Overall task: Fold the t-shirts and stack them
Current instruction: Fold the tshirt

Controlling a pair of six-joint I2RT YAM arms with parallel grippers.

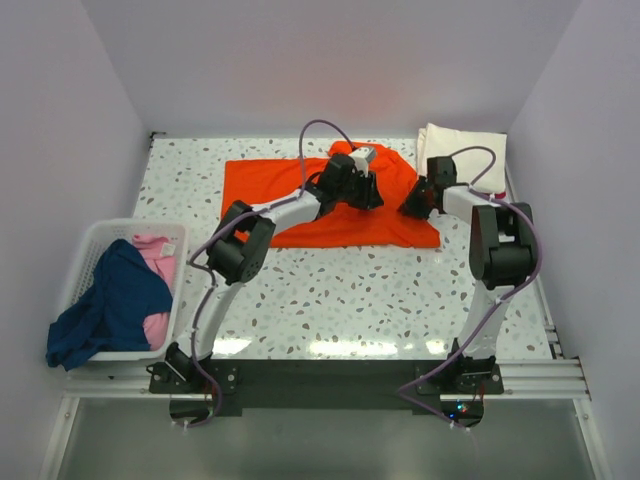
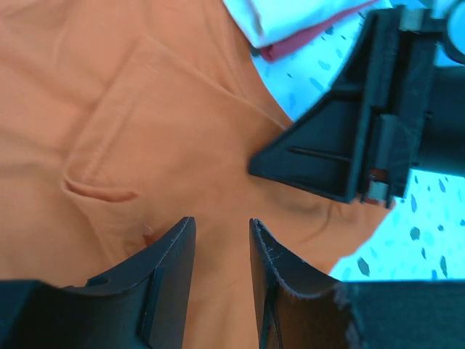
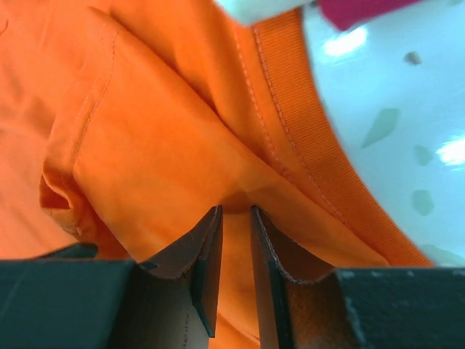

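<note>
A bright orange t-shirt (image 1: 270, 195) lies spread on the speckled table at the back middle. My left gripper (image 1: 371, 196) is a little above its right part, jaws partly closed with orange cloth (image 2: 145, 131) showing through the gap between them (image 2: 221, 222). A short way to its right, my right gripper (image 1: 411, 208) is at the shirt's right edge near the ribbed collar (image 3: 290, 109). Its jaws (image 3: 236, 209) are nearly together over the orange cloth. In the left wrist view the right gripper (image 2: 349, 138) is a black block just above the cloth.
A folded cream-white t-shirt (image 1: 462, 148) lies at the back right, with a red one (image 2: 290, 47) showing under it. A white slatted basket (image 1: 100, 228) at the left edge holds a navy t-shirt (image 1: 110, 305) draped over its rim and a pink one (image 1: 155, 260).
</note>
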